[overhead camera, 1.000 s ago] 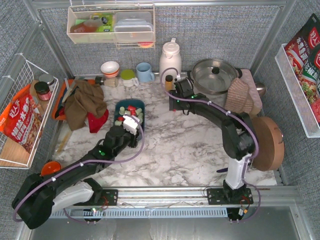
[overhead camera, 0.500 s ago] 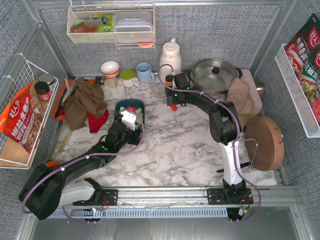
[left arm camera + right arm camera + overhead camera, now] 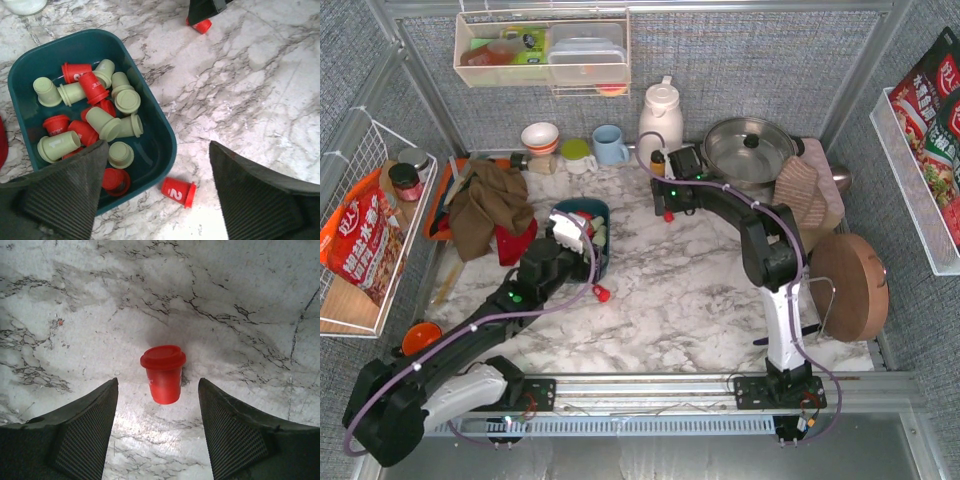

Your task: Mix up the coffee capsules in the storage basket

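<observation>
Red and mint-green plastic coffee capsules [image 3: 102,122] lie heaped in the dark teal rectangular storage basket [image 3: 27,65], left of centre. A stray red capsule [image 3: 178,190] lies beside its near-right corner. Above, the left gripper [image 3: 157,160] gapes wide. Farther right, the right gripper [image 3: 157,385] stands open astride a second red capsule [image 3: 163,372].

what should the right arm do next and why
Probably lower the right gripper and close on the red capsule: it lies on the marble table between the open jaws, not touching them, outside the storage basket.
</observation>
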Robot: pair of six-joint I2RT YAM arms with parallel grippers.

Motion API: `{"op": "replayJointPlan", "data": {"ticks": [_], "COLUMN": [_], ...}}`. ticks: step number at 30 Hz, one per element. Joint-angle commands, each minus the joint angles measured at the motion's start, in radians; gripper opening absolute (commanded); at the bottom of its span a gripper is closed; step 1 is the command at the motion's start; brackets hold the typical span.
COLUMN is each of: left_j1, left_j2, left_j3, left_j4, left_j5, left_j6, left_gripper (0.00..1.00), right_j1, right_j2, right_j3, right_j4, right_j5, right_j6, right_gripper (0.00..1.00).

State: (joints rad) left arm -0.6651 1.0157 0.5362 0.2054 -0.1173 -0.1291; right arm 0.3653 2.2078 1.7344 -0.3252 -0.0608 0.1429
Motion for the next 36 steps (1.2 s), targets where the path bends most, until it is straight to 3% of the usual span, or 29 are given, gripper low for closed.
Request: {"op": "replayJointPlan", "data": {"ticks": [1, 9, 13, 16, 18, 26, 36], "left_j1": [-0.007, -0.01, -0.007, -0.01, -0.022, -0.201, -0.212], "left_j2": [-0.056, -0.149, -0.256, -0.324, -0.325, 0.012, 0.389], "left_j3": [0.021, 0.013, -0.084, -0.145, -0.124, 0.024, 0.267], "left_j4": [-0.134, -0.355, -0.367, -0.392, -0.494, -0.584, -0.59], "left_j5": [0.047, -0.084, -0.141, -0.11, -0.13, -0.344, -0.423], "left_j6": [-0.076, -0.42, -0.744, -0.898, -0.97, -1.148, -1.213], "left_gripper": [0.98, 0.99, 0.99, 0.78, 0.73, 0.74, 0.73], "right_j1": [0.002, 0.091, 0.138, 0.168, 0.183, 0.195, 0.194], "right_j2": [-0.043, -0.34, -0.47, -0.562, -0.632, -0.863, -0.941], "right_j3": [-0.013, -0.291, -0.404, -0.489, -0.553, -0.796, -0.872], "right_j4": [-0.028, 0.043, 0.055, 0.05, 0.055, 0.164, 0.212], "right_j5": [-0.011, 0.007, 0.024, 0.042, 0.061, 0.119, 0.095], "right_j6": [0.001, 0.028, 0.039, 0.043, 0.048, 0.063, 0.09], "right_gripper": [0.69, 0.68, 0.68, 0.68, 0.68, 0.68, 0.68]}}
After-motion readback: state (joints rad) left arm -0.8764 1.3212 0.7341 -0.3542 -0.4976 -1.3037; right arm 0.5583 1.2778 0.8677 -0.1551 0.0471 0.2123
